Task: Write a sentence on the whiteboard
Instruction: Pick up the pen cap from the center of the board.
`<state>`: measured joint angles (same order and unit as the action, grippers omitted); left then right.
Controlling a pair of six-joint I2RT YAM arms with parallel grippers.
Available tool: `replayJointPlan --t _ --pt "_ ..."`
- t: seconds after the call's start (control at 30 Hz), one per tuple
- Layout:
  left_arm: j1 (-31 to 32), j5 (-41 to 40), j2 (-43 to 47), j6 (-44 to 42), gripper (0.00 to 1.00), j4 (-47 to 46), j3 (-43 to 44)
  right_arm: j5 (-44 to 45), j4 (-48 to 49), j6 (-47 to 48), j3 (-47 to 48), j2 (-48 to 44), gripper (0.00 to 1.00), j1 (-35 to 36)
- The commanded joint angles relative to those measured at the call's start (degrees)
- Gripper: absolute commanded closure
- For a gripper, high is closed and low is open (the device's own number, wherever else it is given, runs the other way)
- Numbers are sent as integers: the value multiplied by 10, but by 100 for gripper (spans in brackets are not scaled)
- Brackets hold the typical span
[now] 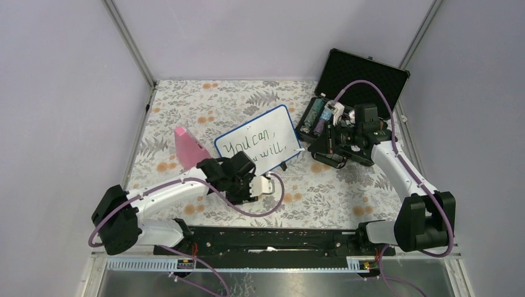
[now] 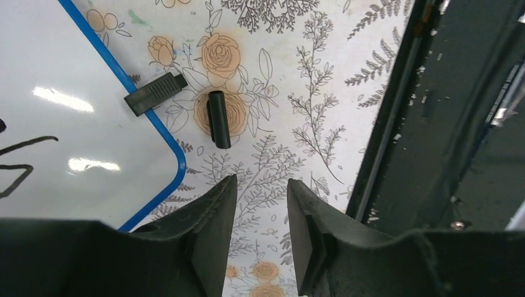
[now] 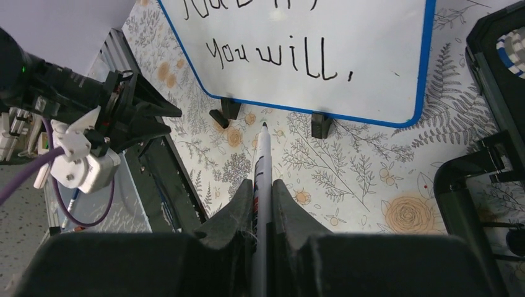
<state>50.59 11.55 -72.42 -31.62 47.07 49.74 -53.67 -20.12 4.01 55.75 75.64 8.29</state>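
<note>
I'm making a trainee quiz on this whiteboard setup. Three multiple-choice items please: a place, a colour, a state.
1. The small black cylinder lies: A on the whiteboard; B on the table beside the whiteboard's clip foot; C in a drawer.
2. The whiteboard's frame is: A red; B green; C blue.
3. The right fingers are: A closed on a marker; B open, empty; C closed on a spoon.
Answers: B, it rests on the floral table by the foot; C, a blue rim edges the board; A, the marker is clamped between them.
</note>
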Motion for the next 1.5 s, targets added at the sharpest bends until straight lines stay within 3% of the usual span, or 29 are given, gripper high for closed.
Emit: replayJointPlan --t 0.0,0.9,1.27,1.47 --pt "20 -56 8 -11 59 -90 -22 -28 25 -14 0 -14 100 -15" --pt "25 -45 -113 -66 66 -157 -56 -30 26 -14 -11 -25 100 -27" --pt "26 -12 -122 -71 82 -129 -44 -28 26 -12 -10 -25 100 -28" --pt "26 -27 -132 -50 77 -147 -40 -28 26 -11 -12 -28 100 -28"
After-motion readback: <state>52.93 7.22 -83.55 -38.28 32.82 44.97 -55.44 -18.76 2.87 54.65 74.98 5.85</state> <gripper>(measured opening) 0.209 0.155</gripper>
